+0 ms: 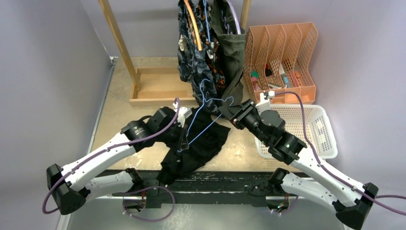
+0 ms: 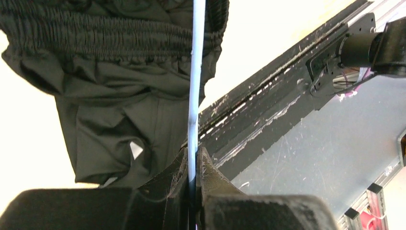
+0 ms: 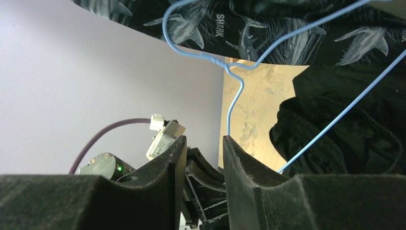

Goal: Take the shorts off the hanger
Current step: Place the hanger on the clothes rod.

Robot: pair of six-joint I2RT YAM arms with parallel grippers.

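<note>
The plain black shorts lie on the table below a bare blue wire hanger. My left gripper is shut on the hanger's wire, with the black shorts below its fingers. My right gripper is open at the hanger's right end. In the right wrist view the hanger passes just past its fingertips, not clamped. The navy wavy-patterned shorts, orange-blotch shorts and olive green shorts hang on the rack behind.
A wooden rack with a tray base stands at the back. An orange file organizer and a white basket are at the right. A black rail runs along the table's near edge.
</note>
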